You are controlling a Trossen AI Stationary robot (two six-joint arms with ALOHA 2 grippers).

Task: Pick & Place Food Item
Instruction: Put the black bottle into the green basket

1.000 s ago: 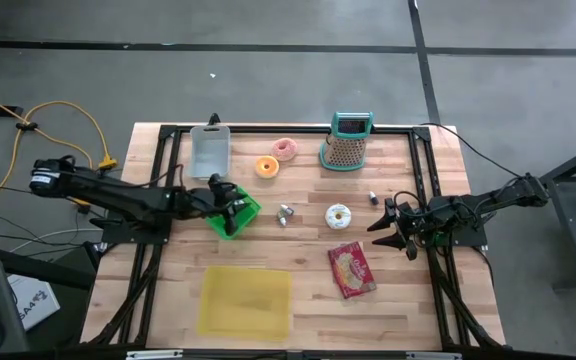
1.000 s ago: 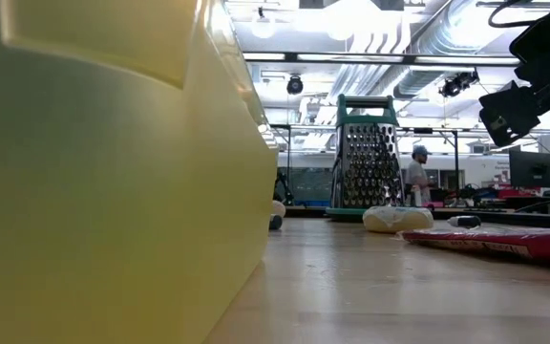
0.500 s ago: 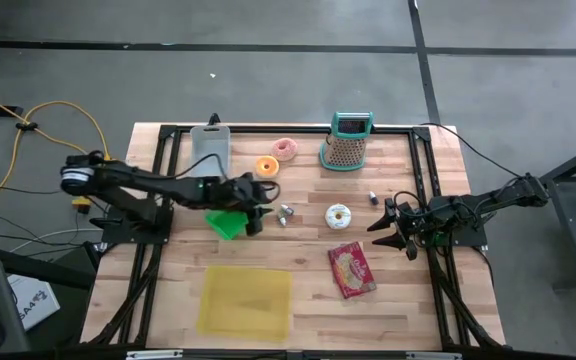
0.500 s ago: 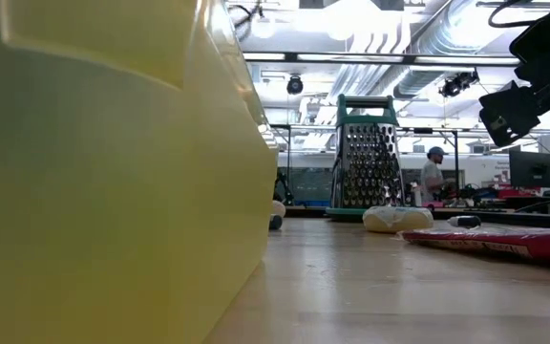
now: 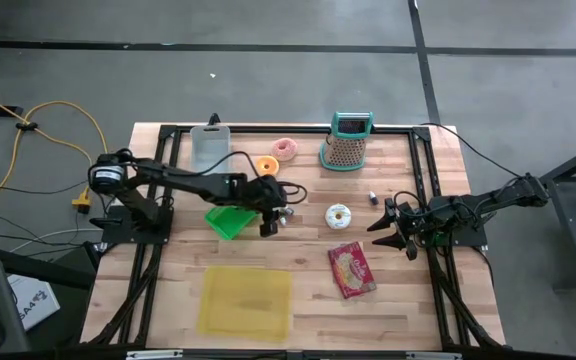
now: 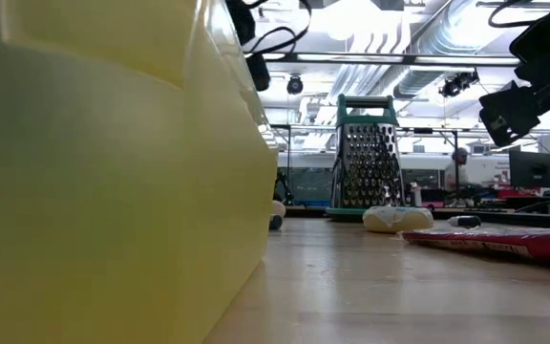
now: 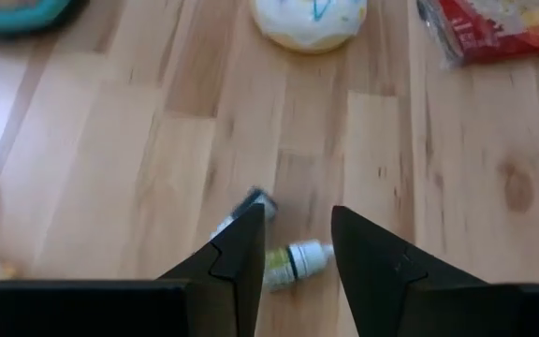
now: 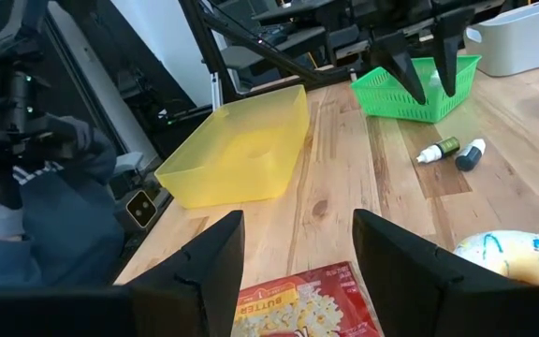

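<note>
In the high view, the dark left arm reaches from the left edge across the wooden slatted table [image 5: 298, 290] toward the middle of the frame. A shallow yellow plastic tray [image 5: 245, 301] lies at lower left of centre, and a white rectangular tub [image 5: 210, 150] sits near the top edge. A green mesh basket [image 5: 230, 218] rests just left of centre. The left gripper [image 5: 268, 218] hangs just right of the basket, over two small dropper bottles [image 5: 286, 213]; in the left wrist view its fingers [image 7: 241, 253] stand partly apart with nothing between them, one bottle [image 7: 293, 260] lying on the wood in the gap below. An orange ring donut [image 5: 266, 167] and a pink frosted donut [image 5: 285, 149] lie above centre. A white iced donut with sprinkles [image 5: 339, 214] sits right of centre, untouched on the table. A metal box grater with a teal handle [image 5: 347, 143] stands at upper right of centre. A red flat popcorn packet [image 5: 352, 269] lies lower right of centre. The right gripper [image 5: 392, 228] waits near the right edge, its fingers partly apart and empty, well clear of the white donut
</note>
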